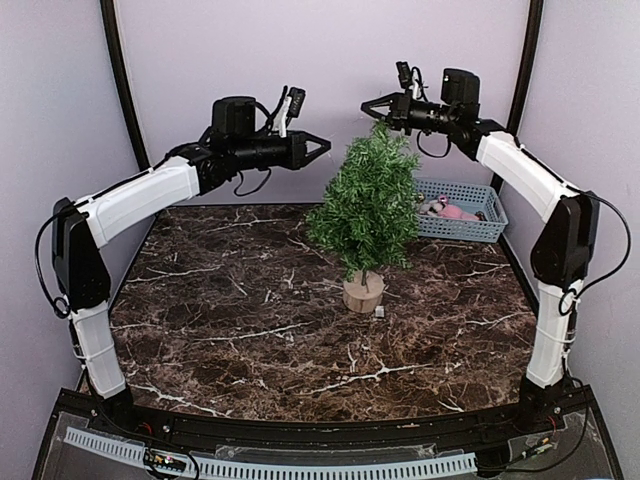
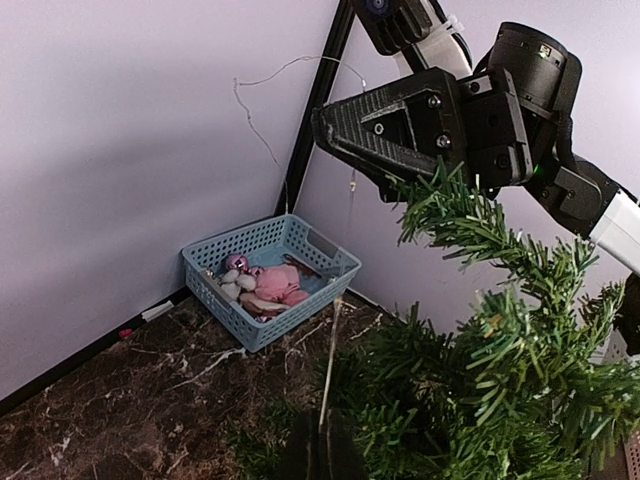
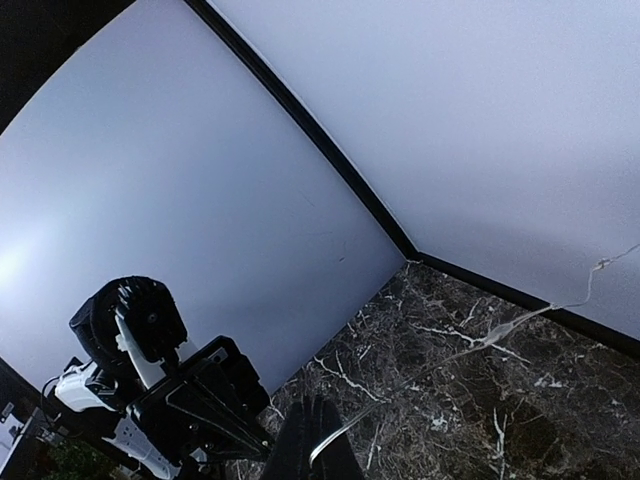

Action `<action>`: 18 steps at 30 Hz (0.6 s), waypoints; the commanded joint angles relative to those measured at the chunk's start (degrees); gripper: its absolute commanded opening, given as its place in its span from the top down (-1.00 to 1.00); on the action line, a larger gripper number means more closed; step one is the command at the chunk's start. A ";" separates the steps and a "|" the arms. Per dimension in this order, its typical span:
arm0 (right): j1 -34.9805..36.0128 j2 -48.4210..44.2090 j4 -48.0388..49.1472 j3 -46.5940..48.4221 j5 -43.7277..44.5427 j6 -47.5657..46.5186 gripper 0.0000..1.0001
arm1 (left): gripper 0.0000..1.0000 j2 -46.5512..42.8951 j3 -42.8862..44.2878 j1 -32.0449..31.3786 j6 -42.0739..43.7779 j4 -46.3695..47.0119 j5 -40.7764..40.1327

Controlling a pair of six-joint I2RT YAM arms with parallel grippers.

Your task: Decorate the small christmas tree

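Observation:
The small christmas tree (image 1: 368, 205) stands upright on its wooden disc base (image 1: 363, 292) at mid-table; its green branches (image 2: 500, 380) fill the lower right of the left wrist view. A thin pale wire (image 2: 335, 340) runs up from the shut fingertips of my left gripper (image 2: 326, 428). The same kind of wire (image 3: 480, 345) leads away from my shut right gripper (image 3: 318, 415). Both grippers hang high near the treetop, the left one (image 1: 325, 148) just left of it and the right one (image 1: 365, 105) above it, tips facing each other.
A blue plastic basket (image 1: 485, 232) with pink and white ornaments (image 2: 262, 285) sits at the back right by the wall. A small white piece (image 1: 381, 312) lies beside the tree base. Walls close in the table's back and sides.

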 commanded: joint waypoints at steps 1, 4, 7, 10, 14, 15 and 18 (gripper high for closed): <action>-4.56 -1.25 5.15 -1.34 7.76 -0.13 1.00 | 1.00 0.72 0.25 1.54 -1.05 -8.34 -2.33; -4.52 -2.82 5.96 -4.70 8.46 -0.48 1.00 | 1.00 1.21 0.03 1.56 -1.29 -8.48 -1.40; -4.52 -4.57 7.07 -8.09 8.70 -0.40 1.00 | 1.00 1.01 -0.51 1.59 -1.22 -8.07 -0.35; -4.52 -6.53 8.69 -12.63 9.00 0.70 1.00 | 1.00 0.55 -1.24 1.54 -1.00 -6.94 1.33; -4.52 -9.42 9.68 -17.52 10.67 1.35 1.00 | 0.86 -0.23 -2.34 1.55 -0.73 -6.36 3.27; -4.52 -10.04 9.97 -18.45 10.87 1.50 1.00 | 0.72 -0.39 -2.37 1.54 -0.54 -6.49 3.34; -4.52 -12.10 11.75 -22.08 11.22 1.84 1.00 | 0.33 -2.85 -3.62 1.39 1.18 -7.31 1.53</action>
